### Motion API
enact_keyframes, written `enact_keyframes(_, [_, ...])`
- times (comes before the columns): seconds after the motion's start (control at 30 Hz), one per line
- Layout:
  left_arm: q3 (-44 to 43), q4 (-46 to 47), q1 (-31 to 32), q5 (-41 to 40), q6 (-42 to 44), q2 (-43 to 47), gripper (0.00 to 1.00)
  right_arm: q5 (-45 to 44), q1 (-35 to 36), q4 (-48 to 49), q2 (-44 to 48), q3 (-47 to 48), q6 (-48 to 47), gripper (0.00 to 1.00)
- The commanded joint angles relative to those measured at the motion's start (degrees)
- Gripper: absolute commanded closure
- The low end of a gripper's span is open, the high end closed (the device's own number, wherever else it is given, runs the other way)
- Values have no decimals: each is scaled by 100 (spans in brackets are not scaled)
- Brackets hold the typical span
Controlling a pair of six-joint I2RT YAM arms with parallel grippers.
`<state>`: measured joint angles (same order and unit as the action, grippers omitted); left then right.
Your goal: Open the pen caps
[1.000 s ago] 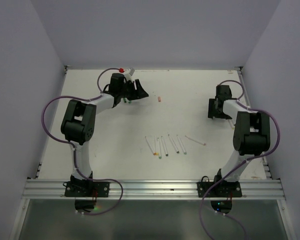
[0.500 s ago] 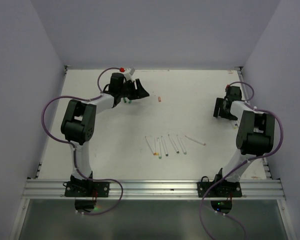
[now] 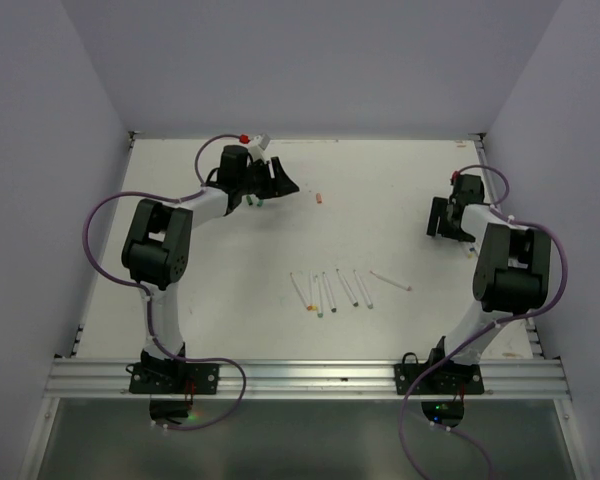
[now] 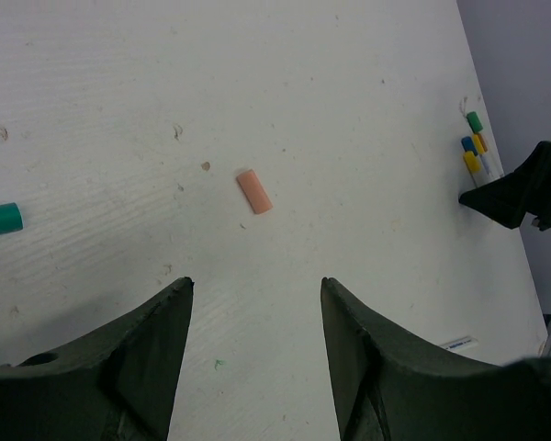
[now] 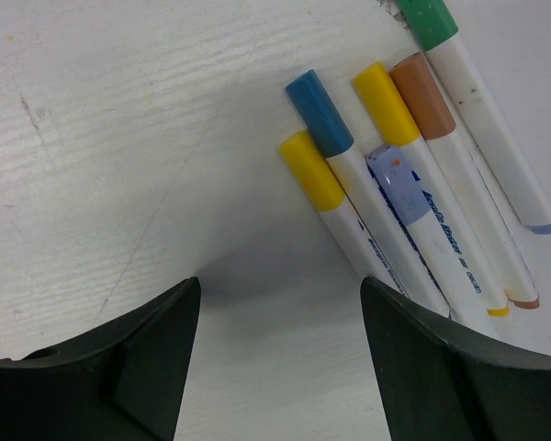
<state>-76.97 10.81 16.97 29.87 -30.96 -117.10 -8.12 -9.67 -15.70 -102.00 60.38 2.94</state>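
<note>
A row of slim white plastic pens (image 3: 332,290) lies at the middle of the white desk (image 3: 400,180); everything else is placed from that row.

Far beyond the row and to its left, the left tool (image 4: 255,285) hangs low over the desk. Its 2 dark fingers are apart with nothing between them. Just ahead of that gap lies a short salmon-orange plastic cap (image 4: 253,191), loose and alone. A green cylindrical cap (image 4: 0,220) lies to its left, cut by the picture's edge.

Beyond the row and to its right, near the desk's right edge, the right tool (image 5: 280,285) has its fingers spread and empty. Just ahead of it, 6 capped white pens (image 5: 413,211) lie side by side, their caps yellow, blue, light violet-blue, yellow, brown-orange and green. The nearest yellow cap (image 5: 303,170) lies closest to the gap.

From above, the row's coloured ends look uncapped, though they are too small to be sure.
</note>
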Motion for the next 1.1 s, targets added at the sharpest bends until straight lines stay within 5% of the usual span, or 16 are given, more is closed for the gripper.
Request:
enact_keyframes(0.0, [-55,317,25,125,-86,117,39,-111,-87,24,259,18,-92,26])
enact_keyframes(0.8, [-90,361,26,186,-77,47,38,-286,-193,155,690,-176,-189,26])
enact_keyframes(1.07, [-81,352,34,221,-59,29,38,-304,-246,94,216,-79,-197,27])
